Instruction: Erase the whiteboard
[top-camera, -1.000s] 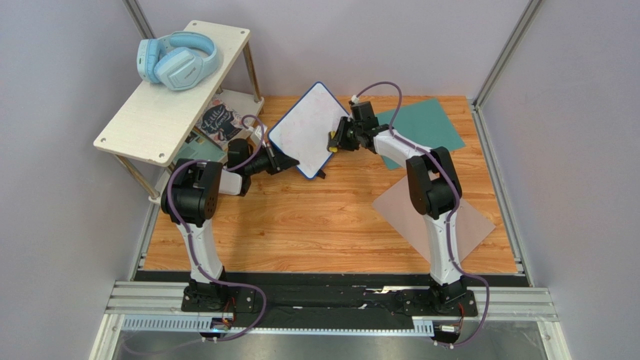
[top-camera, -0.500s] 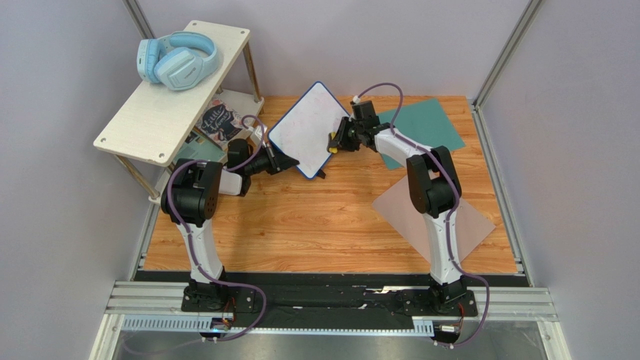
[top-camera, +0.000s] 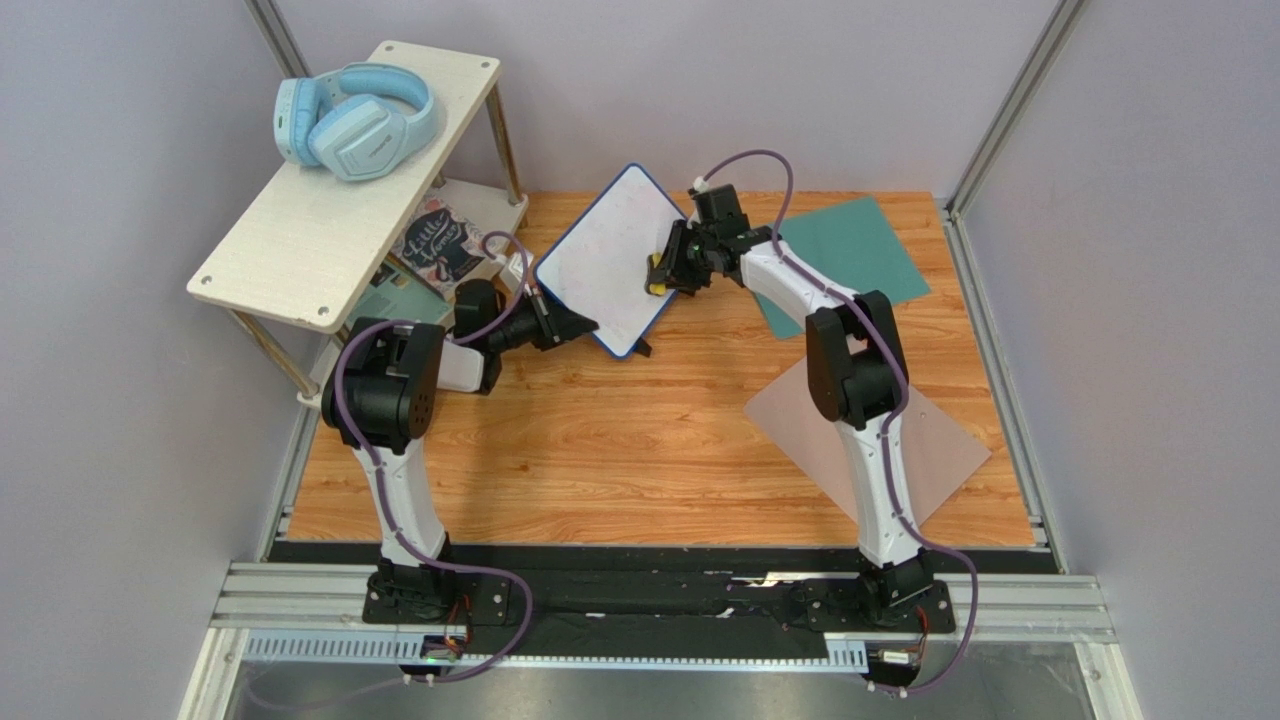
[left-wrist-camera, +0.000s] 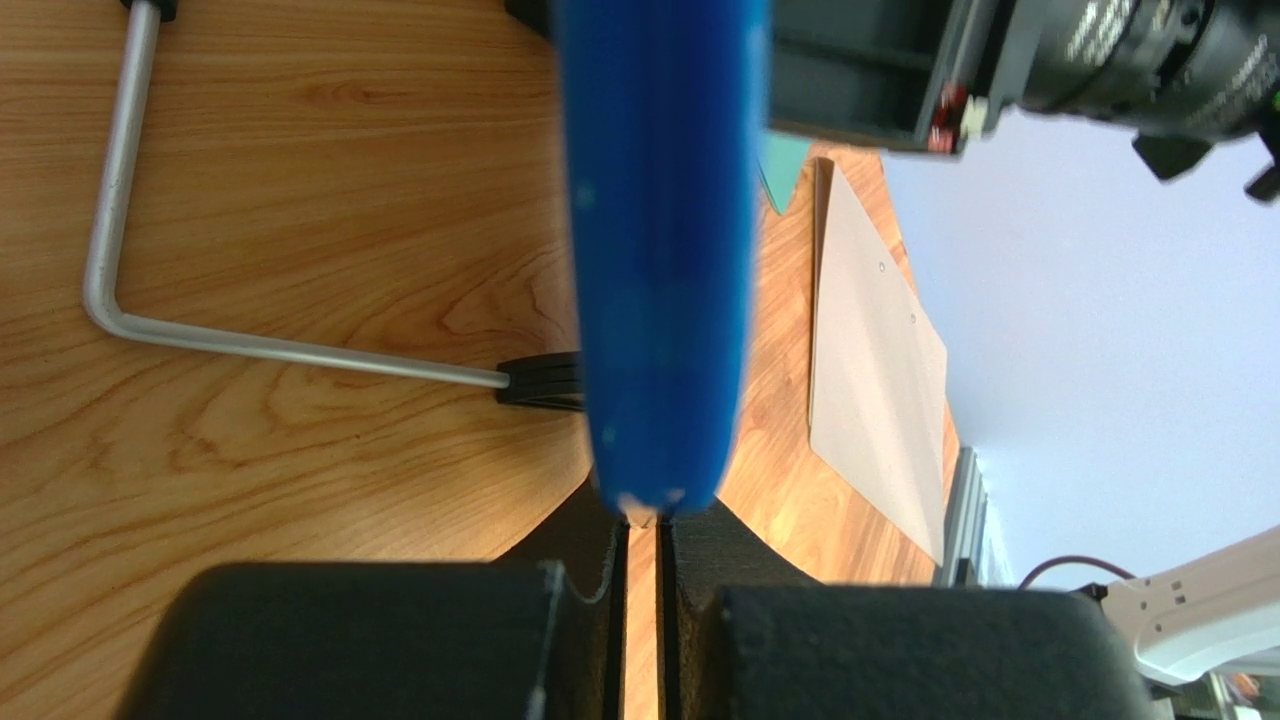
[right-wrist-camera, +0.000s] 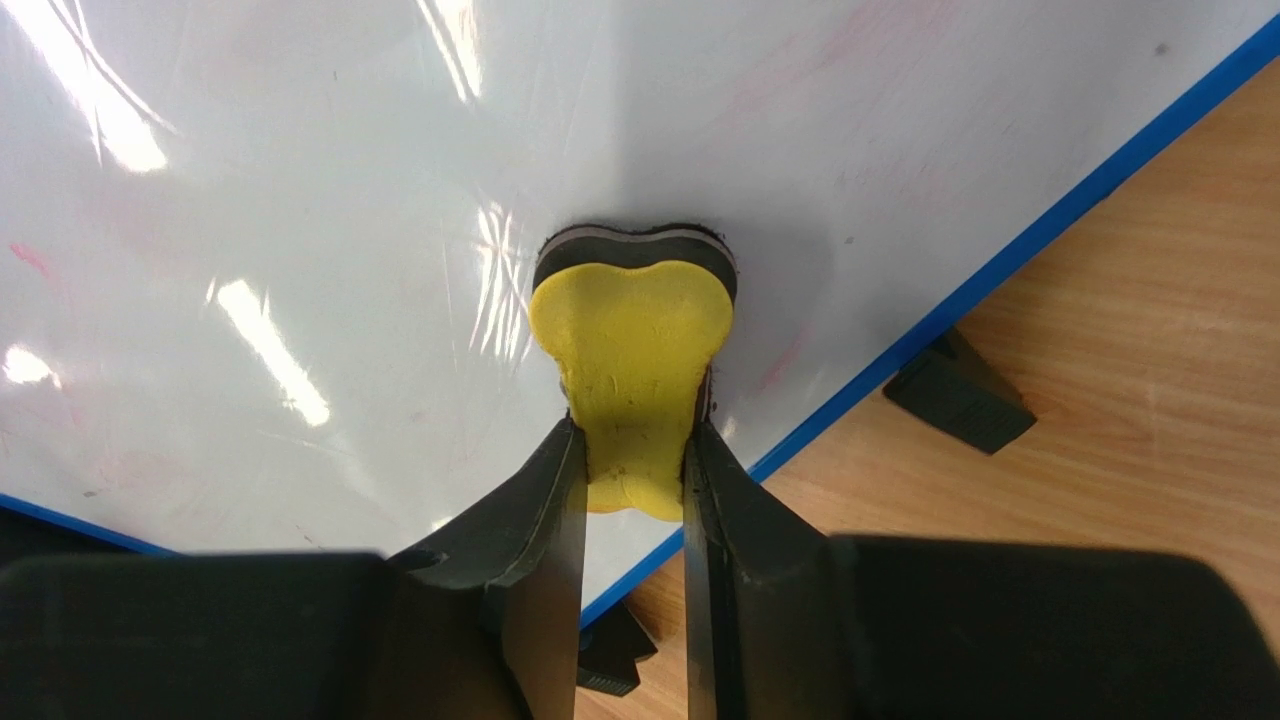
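Whiteboard (top-camera: 609, 258) at the far middle of the wooden table (top-camera: 601, 450), propped up tilted, glossy face toward the right arm. Its lower edge is near the table, and one black foot (right-wrist-camera: 962, 393) shows under the blue frame.

Left gripper (left-wrist-camera: 643, 518): jaws pinched nearly together on the thin blue frame at the board's lower-left edge, only the very tips biting. Right gripper (right-wrist-camera: 631, 450): jaws narrow, clamped on the stem of a yellow eraser (right-wrist-camera: 631, 330) whose dark pad is pressed flat on the board near its right edge.

Handling, as a guess:
- The board looks light, stiff and thin.
- The face is slick and glare-heavy, so the frame is the only sensible hold.
- A tip-only pinch could let it pivot or slip if the wipe pushes hard.
- Pressure is best kept even and near the supported side.

Faint pink marks (right-wrist-camera: 30, 255) show at the left of the face, with light smears near the top right, so erasing looks partly done.

Around it:
- White shelf (top-camera: 316, 225) at the far-left corner with blue headphones (top-camera: 353, 123) on top. Its metal leg (left-wrist-camera: 108, 225) is close behind the left arm, tight for swinging the board left.
- Teal sheet (top-camera: 864, 248) at the far right, under the right arm.
- Grey-brown sheet (top-camera: 947, 450) at the right edge, flat.
- Neither sheet blocks the wipe.
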